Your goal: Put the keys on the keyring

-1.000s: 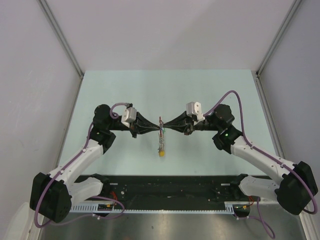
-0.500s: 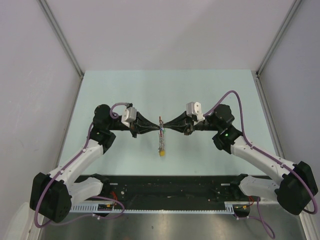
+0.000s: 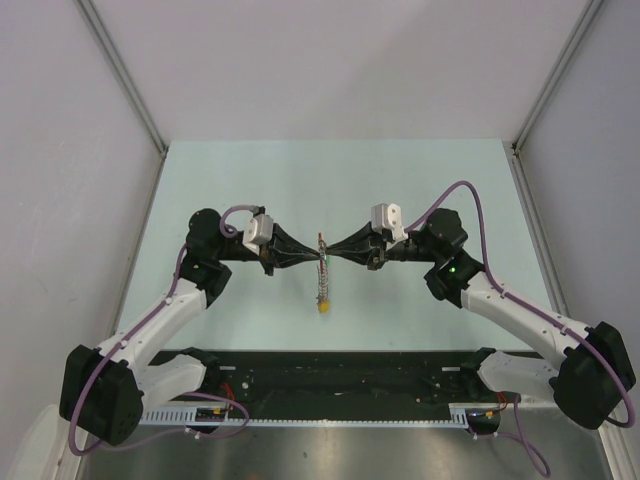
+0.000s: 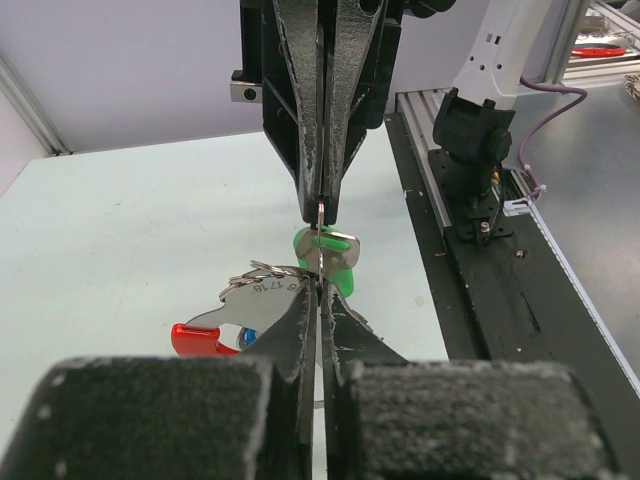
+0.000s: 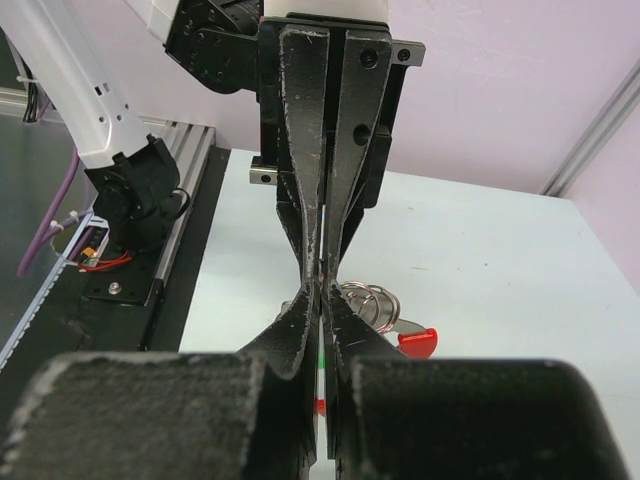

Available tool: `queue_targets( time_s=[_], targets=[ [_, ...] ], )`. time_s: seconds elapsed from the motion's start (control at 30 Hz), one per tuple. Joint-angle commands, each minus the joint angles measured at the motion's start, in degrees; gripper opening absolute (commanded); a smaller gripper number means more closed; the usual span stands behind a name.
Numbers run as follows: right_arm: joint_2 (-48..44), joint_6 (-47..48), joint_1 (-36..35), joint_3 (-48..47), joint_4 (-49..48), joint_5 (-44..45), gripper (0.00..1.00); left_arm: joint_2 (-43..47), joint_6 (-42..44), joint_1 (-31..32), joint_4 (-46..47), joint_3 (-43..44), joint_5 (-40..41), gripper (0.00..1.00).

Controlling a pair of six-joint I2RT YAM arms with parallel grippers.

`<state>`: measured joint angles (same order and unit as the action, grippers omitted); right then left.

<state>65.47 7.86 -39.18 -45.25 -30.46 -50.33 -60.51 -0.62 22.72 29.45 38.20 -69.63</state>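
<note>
Centrally, the keyring (image 4: pixel 262 285) appears as a silvery-grey bunch of coiled loops with a stamped flat tag. It trails from the meeting fingertips towards the arm bases and ends in a yellow tag (image 3: pixel 322 307). Its red curved part (image 4: pixel 203 340) lies below and to the left of the left gripper's tips. The green key (image 4: pixel 340 262), plastic head edge-on, sits directly between the two sets of fingertips. A blue speck (image 4: pixel 247 341) beside the red part is too small to identify.

The left gripper (image 4: pixel 318 292) has its jaws pressed together on the keyring where the coils reach the green head. The right gripper (image 4: pixel 321 208) has its jaws pressed together on the thin metal strip running out of that head.

The left arm (image 3: pixel 160 320) and right arm (image 3: pixel 510 310) reach inward over the table (image 3: pixel 250 180). Their grippers meet tip to tip, facing each other.
</note>
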Motion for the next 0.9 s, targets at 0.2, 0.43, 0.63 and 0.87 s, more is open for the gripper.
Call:
queue_targets(
  time_s=[0.2, 0.43, 0.63, 0.87],
  targets=[
    [0.1, 1.4, -0.4, -2.2, -0.3, 0.5, 0.00, 0.8, -1.1, -0.2, 2.4, 1.3, -0.2, 0.00],
    [0.3, 1.9, -0.8, -2.2, 0.3, 0.8, 0.00, 0.7, -2.3, -0.2, 3.7, 1.1, -0.2, 0.00],
    [0.4, 3.1, -1.2, -2.3, 1.8, 1.9, 0.00, 0.7, -3.2, -0.2, 4.6, 1.0, -0.3, 0.00],
    [0.5, 3.9, -1.4, -2.3, 3.0, 2.6, 0.00, 0.4, -6.4, -0.2, 8.4, 0.4, -0.1, 0.00]
  ],
)
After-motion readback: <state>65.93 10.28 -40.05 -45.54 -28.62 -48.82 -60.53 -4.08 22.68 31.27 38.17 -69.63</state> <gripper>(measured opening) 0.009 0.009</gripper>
